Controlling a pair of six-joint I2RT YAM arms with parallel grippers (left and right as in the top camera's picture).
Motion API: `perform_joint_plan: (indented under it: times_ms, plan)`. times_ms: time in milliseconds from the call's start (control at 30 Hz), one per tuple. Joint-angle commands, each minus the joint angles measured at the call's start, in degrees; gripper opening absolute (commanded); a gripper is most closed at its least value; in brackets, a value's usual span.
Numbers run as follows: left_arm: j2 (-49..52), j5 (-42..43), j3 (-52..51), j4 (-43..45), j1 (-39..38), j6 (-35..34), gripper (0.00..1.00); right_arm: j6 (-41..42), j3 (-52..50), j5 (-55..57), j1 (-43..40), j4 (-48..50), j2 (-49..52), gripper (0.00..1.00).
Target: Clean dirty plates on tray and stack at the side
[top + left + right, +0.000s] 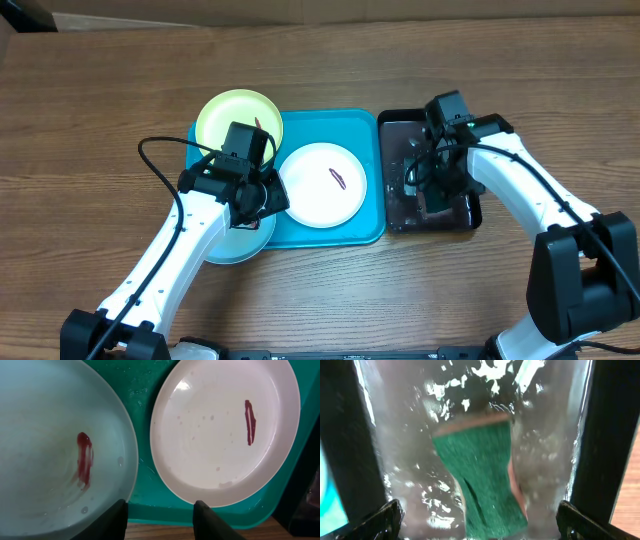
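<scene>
I see the turquoise tray (355, 125) in the middle of the wooden table (100, 90). The white plate (322, 185) lies flat inside it, with a red smear (250, 422) on its right side. The yellow plate (238, 120) sits at the tray's far left corner, partly over the rim, and it has a small red mark (258, 124) too. The light blue plate (45, 435) is at the tray's near left corner and hangs out over the edge onto the table. It has a red streak (84, 460) in the middle. The blue plate and the white plate lie just beside each other, with a thin strip of tray between them.

My left gripper (160, 520) hangs over the near edge of the tray, between those two plates. Its fingers stand partly apart and nothing is between them. The left finger (115, 520) is right at the blue plate's rim, but I cannot tell if it touches.

Just to the right of the turquoise tray is the black tray (395, 125), with water (545, 450) in it. My right gripper (482, 525) is low over it with its fingers spread wide. A green sponge (480, 475) lies in the water between them, let go, well clear of both fingers.
</scene>
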Motion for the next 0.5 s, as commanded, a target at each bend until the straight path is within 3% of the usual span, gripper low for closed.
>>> perform_joint_plan:
  times_ms: [0,367,433,467]
  plan:
    - [0.13,-0.57,-0.52,0.07,-0.55,-0.37,0.44,-0.02,-3.32,0.35,0.09,1.79,-0.87,0.99]
    - [0.13,-0.57,-0.52,0.0,-0.55,-0.35,0.45,0.02,-10.25,0.11,0.35,9.55,-0.85,0.96]
    - [0.13,-0.57,-0.52,0.0,-0.55,-0.35,0.45,0.0,-10.67,-0.09,0.35,9.44,-0.85,0.8]
    - [0.13,-0.57,-0.52,0.0,-0.55,-0.35,0.45,0.0,-10.67,-0.33,0.35,8.96,-0.85,0.22]
